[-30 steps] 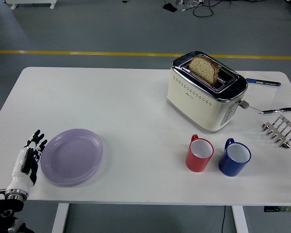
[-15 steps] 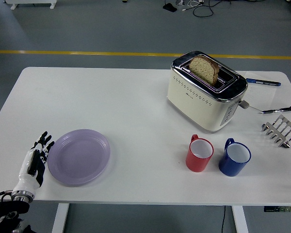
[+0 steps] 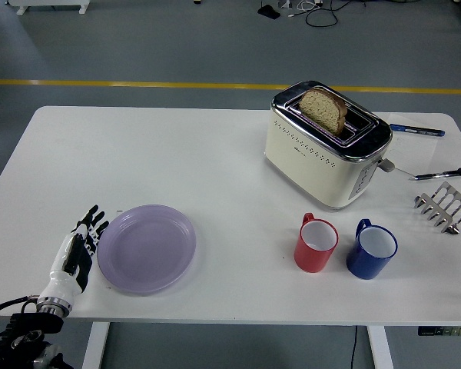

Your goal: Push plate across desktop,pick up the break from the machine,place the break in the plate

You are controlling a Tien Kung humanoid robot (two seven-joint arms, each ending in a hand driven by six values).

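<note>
Left robot hand beside (perhaps touching) plate

One plate, one toaster, one bread slice, two mugs.

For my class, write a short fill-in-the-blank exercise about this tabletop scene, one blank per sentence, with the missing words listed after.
1. The slice of bread stands in the slot of the cream ____.
2. The robot's left hand lies flat against the left edge of the ____ plate.
3. Beside the red mug stands a ____ mug.
4. Both mugs stand ____ of the plate.

Missing words: toaster; purple; blue; right
</note>
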